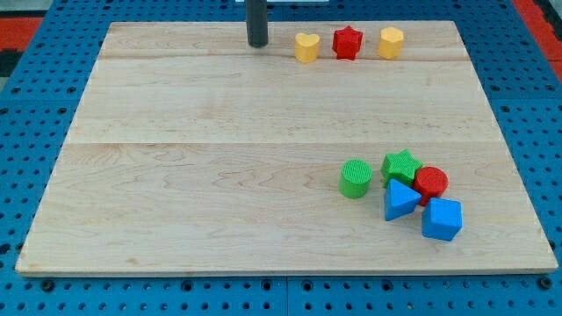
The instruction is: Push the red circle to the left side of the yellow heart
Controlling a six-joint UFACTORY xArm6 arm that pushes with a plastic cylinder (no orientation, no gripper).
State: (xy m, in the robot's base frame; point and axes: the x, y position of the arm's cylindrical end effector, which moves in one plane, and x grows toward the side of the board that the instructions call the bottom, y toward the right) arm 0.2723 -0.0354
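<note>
The red circle (431,183) lies at the lower right of the wooden board, touching the green star (400,165) on its left and the blue triangle (400,201) below-left. The yellow heart (306,47) sits near the view's top edge, right of centre. My tip (256,43) stands on the board just left of the yellow heart, with a small gap between them. It is far from the red circle, up and to the left of it.
A red star (348,42) and a yellow hexagon (391,42) stand in a row to the right of the heart. A green circle (356,179) sits left of the cluster. A blue cube (442,219) lies below the red circle.
</note>
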